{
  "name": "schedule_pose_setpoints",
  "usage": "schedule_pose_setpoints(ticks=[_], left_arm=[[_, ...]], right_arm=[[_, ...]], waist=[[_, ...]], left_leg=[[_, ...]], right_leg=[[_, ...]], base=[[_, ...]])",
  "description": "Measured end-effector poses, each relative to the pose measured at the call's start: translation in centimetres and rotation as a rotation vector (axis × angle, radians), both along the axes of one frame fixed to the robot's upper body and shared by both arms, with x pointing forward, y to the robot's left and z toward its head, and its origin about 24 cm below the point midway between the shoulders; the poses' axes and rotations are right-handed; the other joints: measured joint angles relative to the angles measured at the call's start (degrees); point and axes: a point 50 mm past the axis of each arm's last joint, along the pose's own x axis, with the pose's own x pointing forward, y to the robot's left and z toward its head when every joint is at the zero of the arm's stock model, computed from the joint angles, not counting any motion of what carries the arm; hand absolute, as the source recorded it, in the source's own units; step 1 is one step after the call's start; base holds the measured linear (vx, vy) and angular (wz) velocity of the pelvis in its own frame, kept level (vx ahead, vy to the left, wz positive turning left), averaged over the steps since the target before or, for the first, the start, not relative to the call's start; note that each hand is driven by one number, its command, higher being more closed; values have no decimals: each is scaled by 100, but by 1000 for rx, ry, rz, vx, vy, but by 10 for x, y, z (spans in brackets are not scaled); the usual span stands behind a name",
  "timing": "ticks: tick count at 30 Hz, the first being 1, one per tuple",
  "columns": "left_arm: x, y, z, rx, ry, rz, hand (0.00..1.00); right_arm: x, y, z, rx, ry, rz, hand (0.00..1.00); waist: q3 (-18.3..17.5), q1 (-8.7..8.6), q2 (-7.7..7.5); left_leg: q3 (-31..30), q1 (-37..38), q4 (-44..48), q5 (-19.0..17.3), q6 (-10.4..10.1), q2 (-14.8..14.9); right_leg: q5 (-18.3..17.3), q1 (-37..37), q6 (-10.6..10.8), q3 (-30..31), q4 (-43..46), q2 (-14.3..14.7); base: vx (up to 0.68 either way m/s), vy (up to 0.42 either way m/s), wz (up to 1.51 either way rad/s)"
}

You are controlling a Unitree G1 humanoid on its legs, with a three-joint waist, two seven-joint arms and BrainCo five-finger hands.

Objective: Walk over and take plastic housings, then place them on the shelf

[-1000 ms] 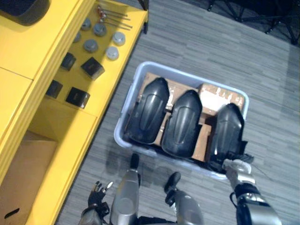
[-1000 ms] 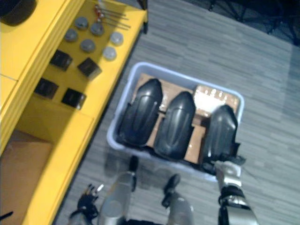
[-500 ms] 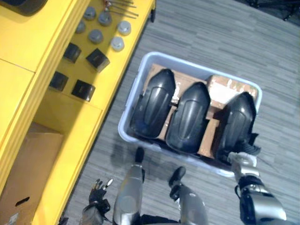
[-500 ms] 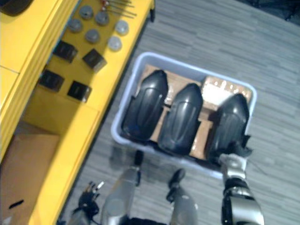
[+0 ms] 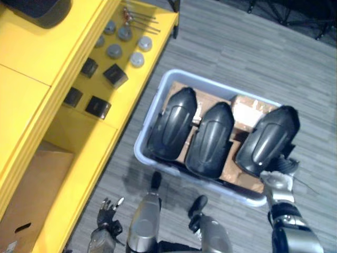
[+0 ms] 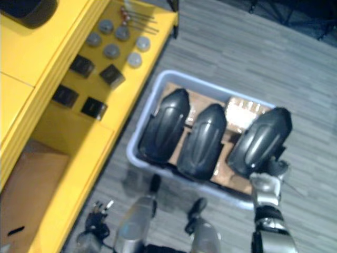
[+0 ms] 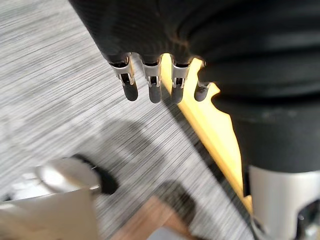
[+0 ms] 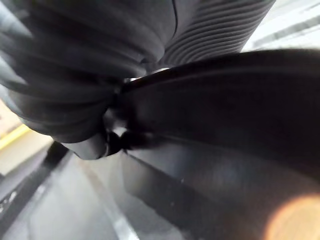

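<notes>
Nearest, the left robot hand [image 5: 108, 213] hangs loose and empty over the floor [image 5: 237, 47], beside the yellow shelf [image 5: 31, 47]. The right robot hand [image 5: 277, 182] clasps the near end of the rightmost plastic housing [image 5: 267, 139], just beyond it. Half a second ago that housing lay parallel to the middle housing [image 5: 210, 139] and left housing [image 5: 171, 124] in the pale blue bin [image 5: 210, 83]. Now it tips rightward, raised above the rim.

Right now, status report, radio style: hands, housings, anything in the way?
Right hand gripping rightmost housing, tilted across bin rim. Left hand open, low beside yellow shelf. Two other housings lie in bin. Shelf carries small parts.
</notes>
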Motion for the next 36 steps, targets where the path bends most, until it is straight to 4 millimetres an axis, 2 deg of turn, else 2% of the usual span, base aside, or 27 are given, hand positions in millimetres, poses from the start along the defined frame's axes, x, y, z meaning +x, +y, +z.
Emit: schedule_pose_setpoints(ticks=[3, 4, 6, 10, 14, 17, 19, 25, 27, 28, 30, 33, 36], left_arm=[[-4, 11, 9, 48, -28, 95, 0], [-4, 12, 12, 56, -39, 109, 0], [-3, 17, 23, 79, -86, 173, 0], [6, 17, 43, 97, -187, 236, 0], [25, 16, 89, 131, -379, 226, 0], [32, 14, 125, 247, -486, 121, 0], [44, 8, 148, 326, -533, -26, 0], [75, -12, 174, 372, -589, -343, 0], [85, -20, 182, 364, -615, -437, 0], [87, -23, 184, 360, -619, -459, 0], [97, -33, 187, 297, -643, -521, 0], [109, -50, 195, 190, -698, -579, 0], [118, -58, 188, 131, -656, -605, 0]], right_arm=[[-20, 7, -15, -19, 45, 13, 100], [-24, 8, -17, -23, 53, 15, 100], [-31, 11, -20, -32, 62, 23, 100], [-27, 14, -9, -101, 35, 57, 100], [-22, 15, 10, -185, -19, 91, 100], [-13, 19, 35, -261, -104, 134, 100], [-7, 23, 57, -329, -181, 183, 100], [8, 41, 114, -552, -392, 367, 100], [13, 58, 132, -617, -485, 467, 100], [15, 63, 135, -632, -504, 490, 100], [22, 85, 143, -651, -576, 599, 100], [27, 110, 145, -653, -612, 728, 100], [30, 130, 147, -688, -646, 825, 100]], waist=[[-501, -37, -197], [-570, -41, -220], [-932, -67, -253], [-1170, -150, -178], [-1286, -211, -95], [-1430, -345, -64], [-1586, -376, -32], [-1872, -521, 99], [-1963, -643, 115], [-1972, -642, 118], [-2062, -660, 126], [-2119, -671, 134], [-2167, -668, 198]], left_leg=[[20, 175, -252, 64, 4, -8], [23, 245, -290, 65, 5, -9], [106, 436, -437, 81, 22, -17], [140, 616, -612, 181, 48, -46], [150, 622, -646, 205, 55, -52], [205, 706, -644, 209, 59, -73], [291, 708, -640, 207, 62, -68], [462, 751, -620, 207, 63, -51], [501, 776, -621, 205, 64, -36], [531, 797, -621, 203, 67, -29], [631, 810, -623, 196, 74, -8], [628, 812, -621, 203, 66, 10], [625, 812, -621, 211, 67, 4]], right_leg=[[15, 97, 23, -19, -115, -11], [16, 153, 25, -20, -130, -18], [16, 252, 25, -23, -140, -36], [19, 347, 30, -34, -155, -67], [51, 364, 83, -43, -165, -97], [88, 425, 104, -24, -178, -114], [152, 425, 115, 16, -267, -110], [307, 433, 108, 160, -432, -101], [327, 438, 97, 193, -457, -90], [330, 442, 93, 223, -461, -86], [385, 429, 76, 306, -536, -32], [397, 425, 67, 306, -538, -12], [412, 422, 71, 306, -542, -14]], base=[[81, -13, 0], [84, -3, -1], [51, 18, -8], [-19, 19, -3], [-71, 21, -1], [-21, 11, -6], [-13, 4, -17], [-21, 2, -16], [-25, 2, -11], [-27, 1, -22], [-22, -16, -21], [-6, -7, -2], [0, 0, 0]])
